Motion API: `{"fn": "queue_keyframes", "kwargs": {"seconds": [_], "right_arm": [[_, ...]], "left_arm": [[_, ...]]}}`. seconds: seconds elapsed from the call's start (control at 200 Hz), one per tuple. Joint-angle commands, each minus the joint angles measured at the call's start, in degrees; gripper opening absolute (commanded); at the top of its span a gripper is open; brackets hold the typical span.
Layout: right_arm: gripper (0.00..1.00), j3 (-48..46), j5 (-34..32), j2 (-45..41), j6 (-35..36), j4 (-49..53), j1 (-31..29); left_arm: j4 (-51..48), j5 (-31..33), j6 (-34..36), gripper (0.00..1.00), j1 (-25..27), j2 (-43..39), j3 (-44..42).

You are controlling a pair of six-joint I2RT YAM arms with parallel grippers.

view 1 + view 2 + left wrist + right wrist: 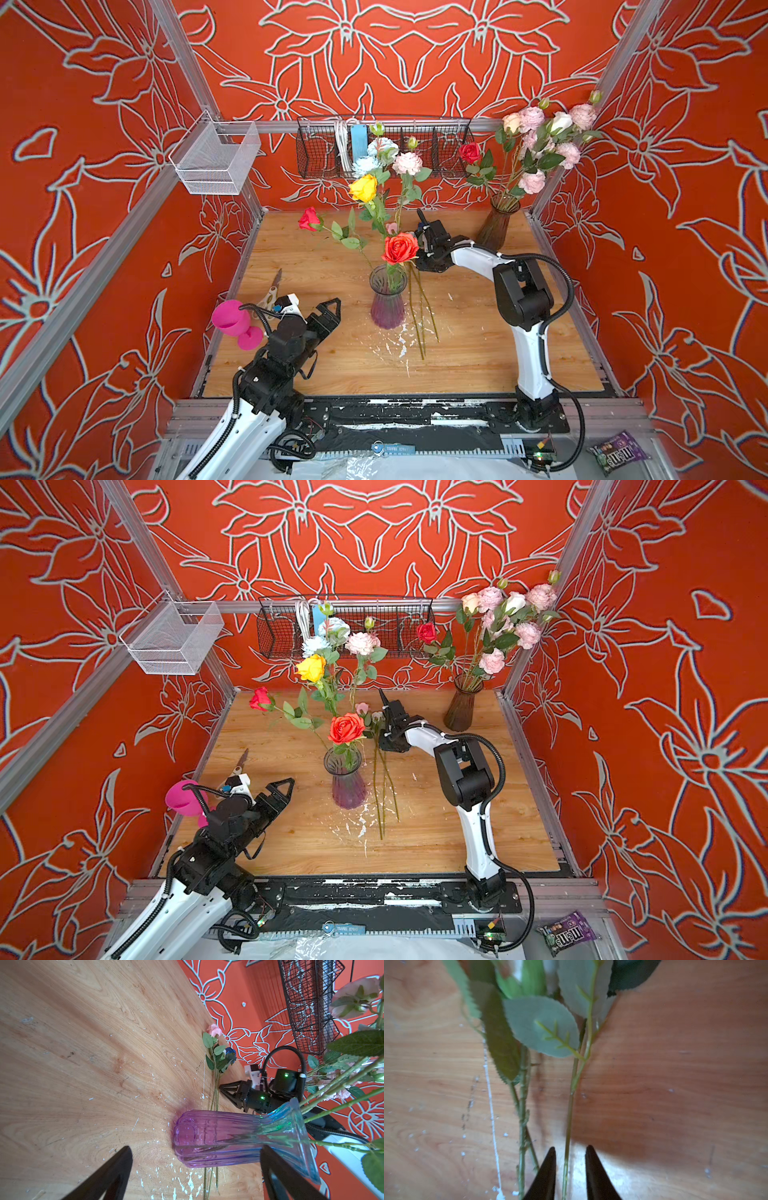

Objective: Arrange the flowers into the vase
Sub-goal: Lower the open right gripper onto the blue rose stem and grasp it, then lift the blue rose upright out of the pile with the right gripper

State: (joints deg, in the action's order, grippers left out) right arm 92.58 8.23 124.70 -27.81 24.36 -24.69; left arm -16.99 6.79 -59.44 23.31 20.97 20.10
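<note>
A purple glass vase (387,299) (218,1136) stands mid-table and holds a red-orange rose (400,247), a yellow rose (363,188), a red rose (308,219) and pale blooms. Loose flowers lie just right of it, their stems (420,316) (215,1084) running toward the front, with a pink rose (214,1029) and a blue rose (230,1053) at the far ends. My right gripper (417,266) (570,1150) points down at them, its jaws narrowly open on either side of one thin stem (569,1115). My left gripper (332,305) (195,1178) hovers wide open, left of the vase.
A brown vase (496,226) with pink peonies and a red rose stands at the back right. A pink cup (230,318) and scissors (272,286) lie at the left edge. A black wire basket (316,153) and a white mesh basket (216,158) hang on the walls.
</note>
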Motion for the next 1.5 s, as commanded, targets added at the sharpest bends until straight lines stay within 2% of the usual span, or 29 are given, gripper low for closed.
{"fn": "queue_keyframes", "kwargs": {"seconds": [0.0,0.205,0.42,0.691,0.806,0.991,1.066,1.176,1.376,1.496], "right_arm": [[0.22,2.42,-2.45,2.20,-1.42,4.02,-0.54],[0.05,0.15,-3.87,0.17,-2.06,3.04,-0.35],[0.00,-9.45,-3.40,-12.44,-3.45,-4.43,0.10],[0.00,-30.03,-4.83,-37.13,-3.92,-15.75,0.08],[0.00,-40.12,-6.08,-50.38,-2.84,-21.36,-0.14],[0.00,-49.77,-6.68,-71.58,0.27,-27.76,-2.51],[0.00,-50.30,-8.84,-77.36,3.27,-29.32,-5.79],[0.00,-46.79,-11.58,-80.29,7.93,-29.05,-11.96],[0.00,-38.64,-11.71,-77.18,13.05,-30.74,-20.03],[0.00,-32.99,-12.60,-74.14,17.29,-31.20,-24.64]], "left_arm": [[1.69,0.94,-0.39,0.95,0.16,-0.36,-0.72],[1.74,1.21,-0.41,0.96,0.14,-1.01,-1.25],[1.13,1.03,-0.49,0.95,0.11,-2.45,-1.07],[2.95,-2.24,0.13,0.96,0.14,-4.86,-0.90],[9.95,-7.42,2.21,0.95,0.16,-4.63,-1.93],[18.94,-16.58,8.29,0.94,0.18,-3.57,-0.11],[19.98,-19.26,10.75,0.94,0.23,-3.74,1.75],[22.08,-23.52,12.88,0.93,0.24,-2.86,4.21],[22.71,-28.64,13.98,0.90,0.49,1.87,8.49],[21.22,-28.59,14.68,0.90,0.67,3.26,10.11]]}}
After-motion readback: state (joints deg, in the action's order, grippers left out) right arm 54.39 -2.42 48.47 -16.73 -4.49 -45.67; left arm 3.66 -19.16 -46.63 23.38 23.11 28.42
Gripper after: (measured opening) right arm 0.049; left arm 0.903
